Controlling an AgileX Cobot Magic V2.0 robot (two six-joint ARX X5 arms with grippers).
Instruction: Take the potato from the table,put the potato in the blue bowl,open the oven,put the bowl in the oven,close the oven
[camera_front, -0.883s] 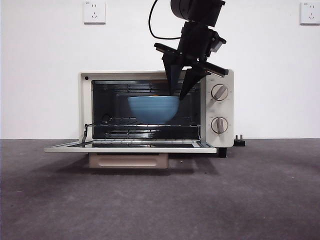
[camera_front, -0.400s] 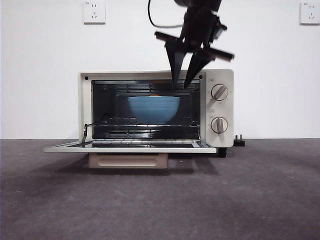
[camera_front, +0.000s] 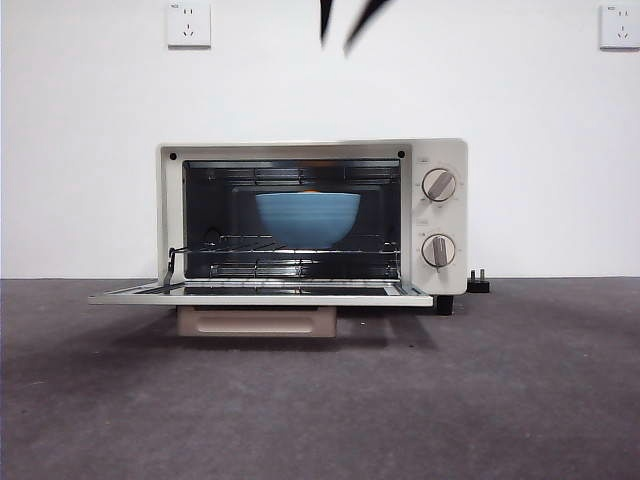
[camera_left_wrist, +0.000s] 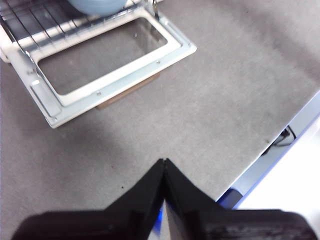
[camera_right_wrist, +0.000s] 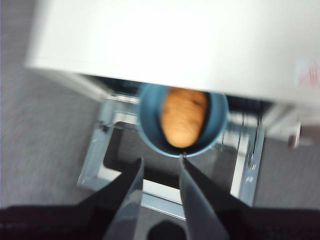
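On the table, as we read it:
Oven: door down; closing is what's left.
Bowl: on the rack inside.
Potato: in the bowl.
Right gripper: spread, empty, above the oven.
Left gripper: pressed together, waiting.

The potato is almost wholly hidden by the blue bowl; the right gripper is cut off at 12 o'clock.
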